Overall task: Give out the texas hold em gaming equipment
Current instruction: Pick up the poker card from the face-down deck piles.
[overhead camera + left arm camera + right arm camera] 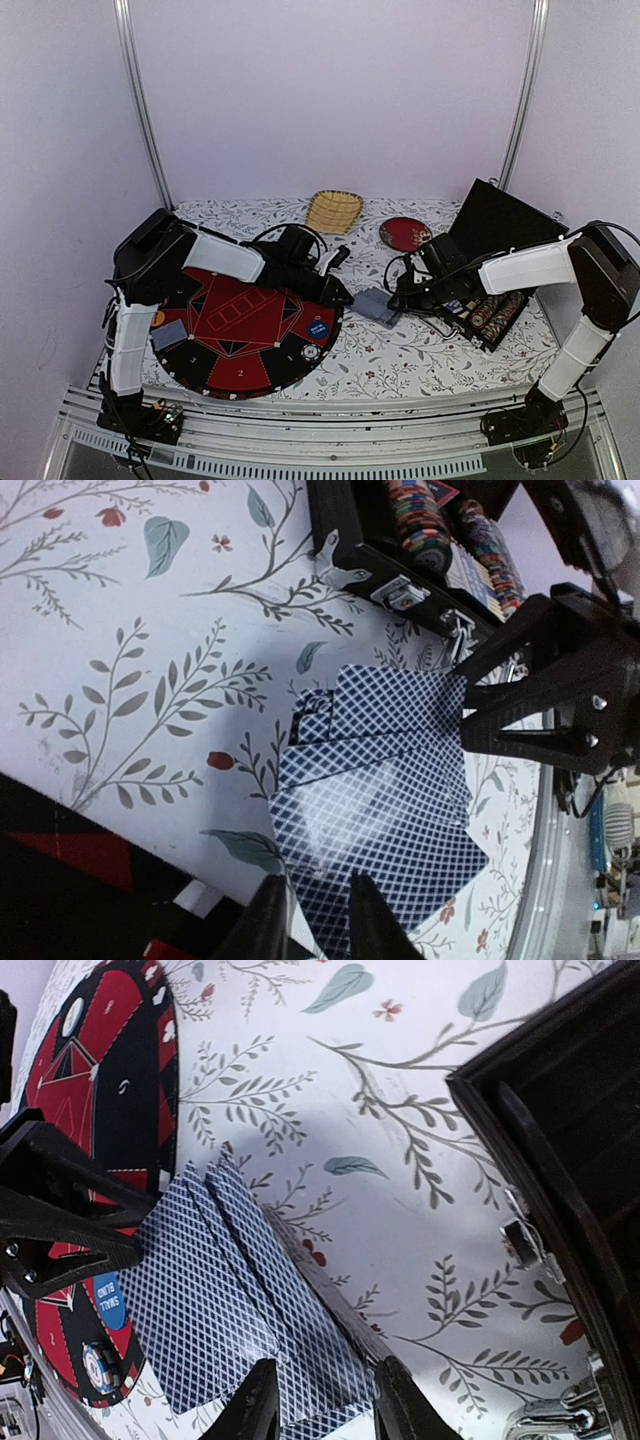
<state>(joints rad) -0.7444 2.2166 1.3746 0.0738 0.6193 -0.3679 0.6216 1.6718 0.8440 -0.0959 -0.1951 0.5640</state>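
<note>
At lower left, a blue button (pixel 318 328) and a striped chip (pixel 311 351) are lying on the red-and-black poker mat (pixel 240 320). Just beyond, mid-frame, the right gripper (pixel 325 1405) is clasping one end of a fan of blue-backed playing cards (pixel 377 305). The left gripper (pixel 318 920) is straddling the other end, its hold unclear. The open chip case (pixel 490 315) is sitting at right, with the red plate (pixel 405 234) and straw basket (pixel 334 211) farthest back.

Crosshatched blue-white cards (pixel 380 810); white tablecloth (pixel 120 600) with grey-green leaves.
</note>
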